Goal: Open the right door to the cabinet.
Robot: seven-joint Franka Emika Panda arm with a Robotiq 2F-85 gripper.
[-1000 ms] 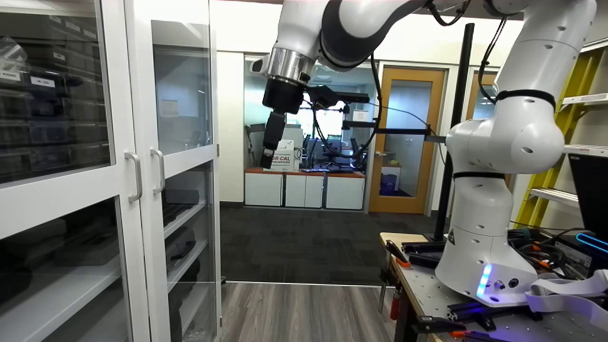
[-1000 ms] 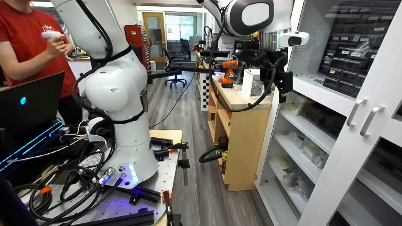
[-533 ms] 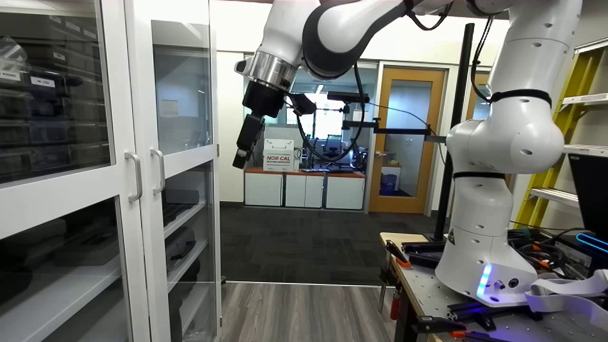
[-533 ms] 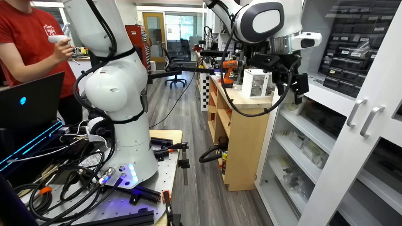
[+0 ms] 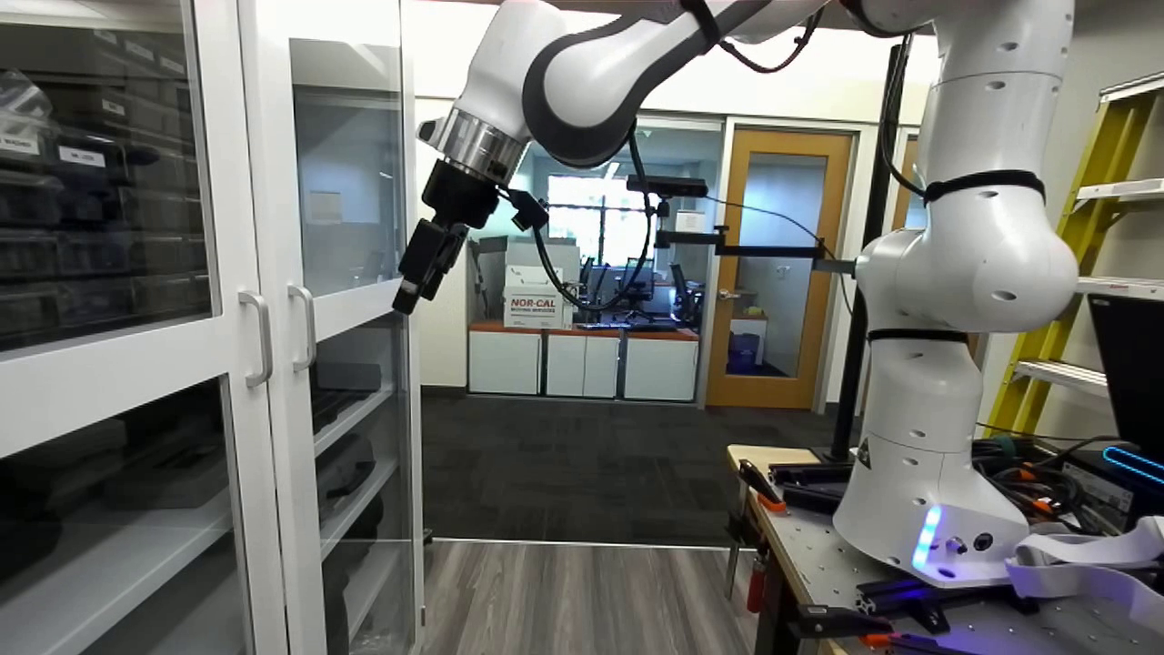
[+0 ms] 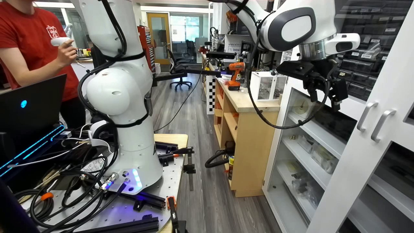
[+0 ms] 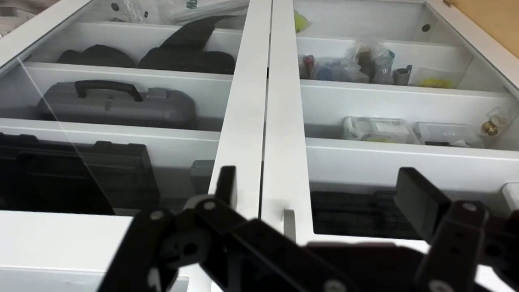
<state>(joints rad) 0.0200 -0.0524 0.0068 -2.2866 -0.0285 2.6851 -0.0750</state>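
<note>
The white cabinet has two glass-paned doors, both shut. The right door (image 5: 364, 305) carries a curved metal handle (image 5: 304, 329); this door (image 6: 401, 132) and its handle (image 6: 382, 126) also show in an exterior view. In the wrist view, which stands upside down, the right door (image 7: 239, 121) lies at the left, and its handle is hidden behind the gripper. The left door's handle (image 7: 289, 224) shows partly there. My gripper (image 7: 322, 190) is open and empty, its fingers spread before the cabinet. It is apart from the handles in both exterior views (image 5: 414, 289) (image 6: 325, 100).
A wooden bench (image 6: 255, 149) stands beside the cabinet. The robot's table (image 6: 174, 181) carries cables and clamps. A cable (image 6: 258, 113) hangs in a loop from the arm. A person in red (image 6: 35, 48) stands behind the laptop (image 6: 29, 106).
The arm and open gripper have moved steadily towards the cabinet, leftward in an exterior view and rightward in another. The cabinet doors have not moved.
</note>
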